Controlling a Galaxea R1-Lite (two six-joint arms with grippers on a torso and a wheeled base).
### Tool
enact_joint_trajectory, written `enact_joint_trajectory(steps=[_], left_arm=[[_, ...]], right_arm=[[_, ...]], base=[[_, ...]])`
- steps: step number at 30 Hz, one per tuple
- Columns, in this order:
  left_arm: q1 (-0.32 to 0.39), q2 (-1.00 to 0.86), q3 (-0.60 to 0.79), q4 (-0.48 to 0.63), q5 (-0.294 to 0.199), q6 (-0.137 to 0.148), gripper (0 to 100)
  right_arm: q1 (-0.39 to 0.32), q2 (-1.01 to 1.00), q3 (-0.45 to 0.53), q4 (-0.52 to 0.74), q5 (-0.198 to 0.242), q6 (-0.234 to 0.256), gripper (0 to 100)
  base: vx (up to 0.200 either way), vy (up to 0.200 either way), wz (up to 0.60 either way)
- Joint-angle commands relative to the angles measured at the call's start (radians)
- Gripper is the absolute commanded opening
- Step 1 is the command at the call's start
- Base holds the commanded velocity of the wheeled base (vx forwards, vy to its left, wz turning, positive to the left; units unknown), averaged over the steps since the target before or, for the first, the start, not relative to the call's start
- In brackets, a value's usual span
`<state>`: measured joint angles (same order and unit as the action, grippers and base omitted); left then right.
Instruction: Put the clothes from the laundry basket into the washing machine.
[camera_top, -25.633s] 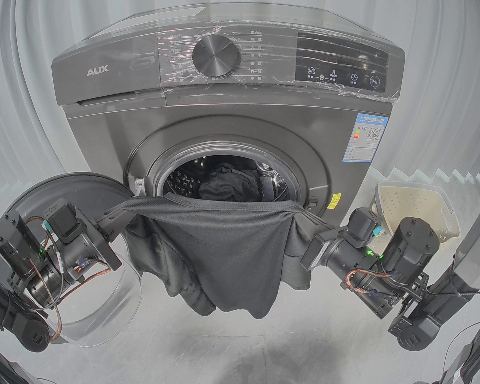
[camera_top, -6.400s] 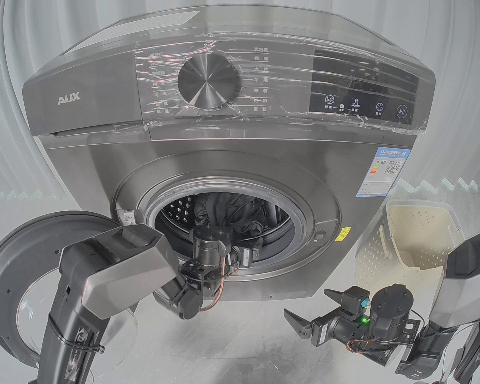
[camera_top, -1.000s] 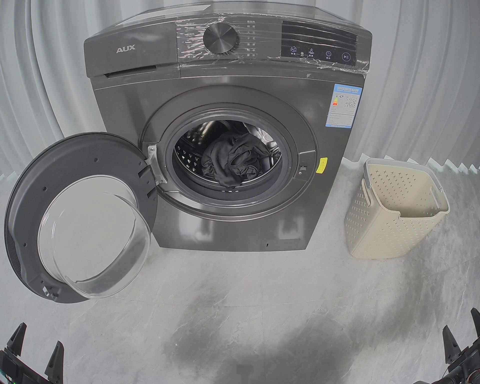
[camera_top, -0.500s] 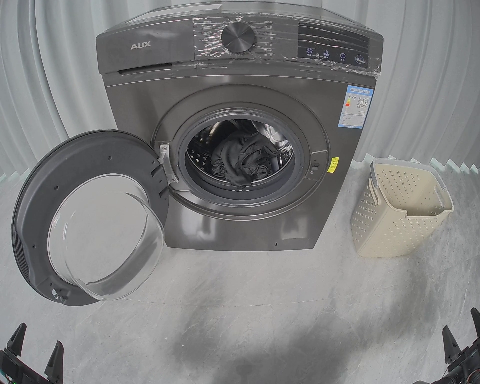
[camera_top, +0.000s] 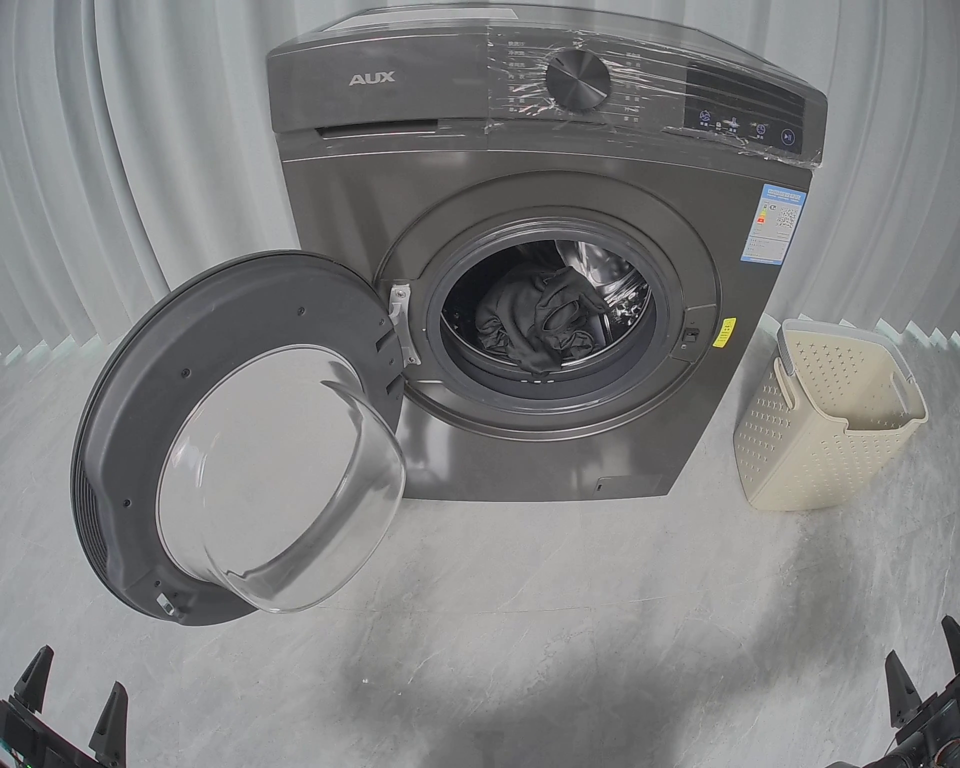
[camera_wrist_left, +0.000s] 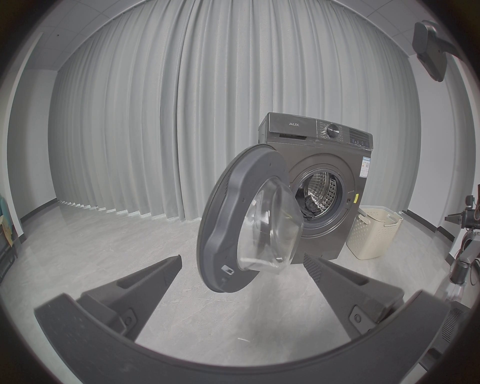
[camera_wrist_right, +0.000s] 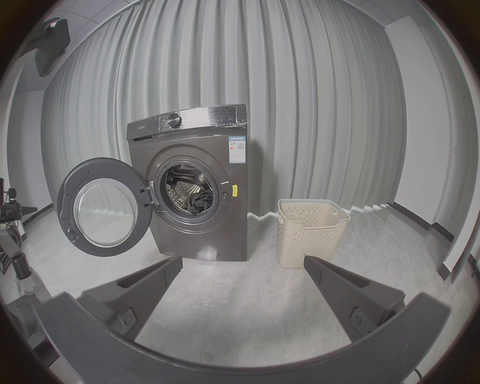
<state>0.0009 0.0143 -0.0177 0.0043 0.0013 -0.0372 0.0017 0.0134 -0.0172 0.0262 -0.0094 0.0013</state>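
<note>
Clothes (camera_top: 540, 318) sit in the washing machine (camera_top: 560, 440); wrist views show left hand (camera_wrist_left: 242, 259) and right hand (camera_wrist_right: 242, 260) spread, empty.

Washing machine (camera_top: 560, 440): front logo (camera_top: 371, 78); blue sticker (camera_top: 773, 224) (small print) seemingly unreadable.

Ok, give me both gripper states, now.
Left gripper: open, holding nothing.
Right gripper: open, holding nothing.
</note>
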Motion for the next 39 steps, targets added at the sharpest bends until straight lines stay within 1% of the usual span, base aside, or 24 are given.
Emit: enact_joint_trajectory(steps=[1,5,7,8,9,14,20,23,24,26,28,29,31,33,34,36,37,38,39], left_arm=[[0.001,-0.014,0.015,0.000,0.000,0.000,100],[0.001,-0.014,0.015,0.000,0.000,-0.001,100],[0.001,-0.014,0.015,-0.001,0.000,0.003,100],[0.001,-0.014,0.016,-0.001,0.000,0.007,100],[0.001,-0.014,0.016,0.000,0.000,0.019,100],[0.001,-0.014,0.016,-0.001,-0.003,0.031,100],[0.001,-0.014,0.016,-0.001,-0.003,0.030,100],[0.001,-0.014,0.016,-0.001,0.000,0.023,100],[0.002,-0.014,0.016,-0.001,0.000,0.019,100],[0.008,0.000,-0.041,-0.027,0.000,-0.010,100],[0.007,0.059,-0.163,-0.058,-0.003,-0.059,100],[-0.002,0.121,-0.262,-0.061,-0.014,-0.089,100],[-0.030,0.247,-0.321,-0.047,-0.021,-0.089,100],[-0.059,0.380,-0.327,-0.069,-0.024,-0.089,100],[-0.068,0.437,-0.327,-0.096,-0.024,-0.093,100],[-0.071,0.564,-0.321,-0.188,-0.023,-0.101,100],[-0.067,0.584,-0.320,-0.207,-0.023,-0.099,100],[-0.042,0.670,-0.314,-0.305,-0.024,-0.099,100],[-0.025,0.710,-0.312,-0.351,-0.026,-0.096,100]], right_arm=[[0.000,-0.010,0.008,0.000,0.000,0.000,100],[0.000,-0.010,0.008,0.000,0.000,0.000,100],[0.000,-0.010,0.008,0.000,0.000,0.000,100],[0.000,-0.010,0.008,0.000,0.000,0.000,100],[0.000,-0.010,0.008,0.000,0.000,0.000,100],[0.000,-0.010,0.008,0.000,0.000,0.000,100],[0.000,-0.010,0.008,0.000,0.000,0.000,100],[0.000,-0.010,0.008,0.000,0.000,0.000,100],[0.000,-0.010,0.008,0.000,0.000,0.000,100],[0.000,-0.010,0.008,0.000,0.000,0.000,100],[0.000,-0.010,0.008,0.000,0.000,0.000,100],[0.000,-0.010,0.008,0.000,0.000,0.000,100],[0.000,-0.010,0.008,0.000,0.000,0.000,100],[0.000,-0.010,0.008,0.000,0.000,0.000,100],[0.000,-0.010,0.008,0.000,0.000,0.000,100],[0.000,-0.010,0.008,0.000,0.000,0.000,100],[0.000,-0.010,0.008,0.000,0.000,0.000,100],[0.000,-0.010,0.008,0.000,0.000,0.000,100],[0.000,-0.010,0.008,0.000,0.000,0.000,100]], base=[[-0.200,0.000,0.00],[-0.200,0.000,0.00],[-0.200,0.000,0.00],[0.000,0.000,0.00],[0.000,0.000,0.00],[0.000,0.000,0.00],[0.000,0.000,0.00],[0.000,0.000,0.00],[0.000,0.000,0.00],[0.000,0.000,0.00],[0.000,0.000,0.00],[0.000,0.000,0.00],[0.000,0.000,0.00],[0.000,0.000,0.00],[0.000,0.000,0.00],[0.000,0.000,0.00],[0.000,0.000,0.00],[0.000,0.000,0.00],[0.000,0.000,0.00]])
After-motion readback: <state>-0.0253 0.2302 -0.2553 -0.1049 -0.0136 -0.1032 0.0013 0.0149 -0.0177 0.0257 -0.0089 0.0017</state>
